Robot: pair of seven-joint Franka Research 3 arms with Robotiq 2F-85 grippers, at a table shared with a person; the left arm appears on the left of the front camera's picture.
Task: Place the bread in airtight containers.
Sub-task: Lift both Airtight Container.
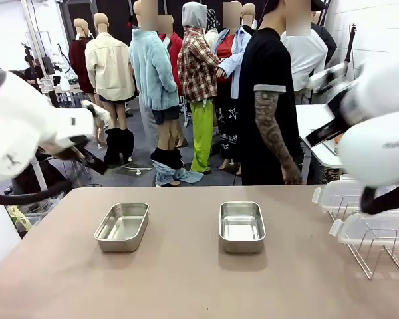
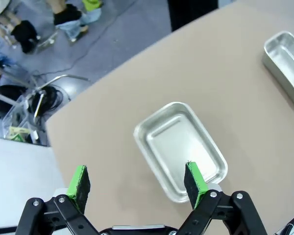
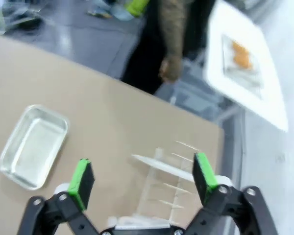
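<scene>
The flat, matte tan tabletop [image 1: 186,286] carries two small rectangular pans of shiny steel with rounded corners, both open-topped and showing bare metal inside. The left steel pan [image 1: 122,226] sits left of centre, turned slightly askew. The right steel pan [image 1: 241,226] sits right of centre, square to the near edge, well apart from the first. At the right edge stands a thin metal wire rack [image 1: 379,251], with clear plastic lids [image 1: 342,195] propped in it.

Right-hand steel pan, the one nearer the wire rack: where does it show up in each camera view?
Front view: right-hand steel pan, just right of centre.
Left wrist view: upper right corner, cut by the edge.
Right wrist view: lower left, left of the wire rack.
Shared landmark: the table, its far edge.
</scene>
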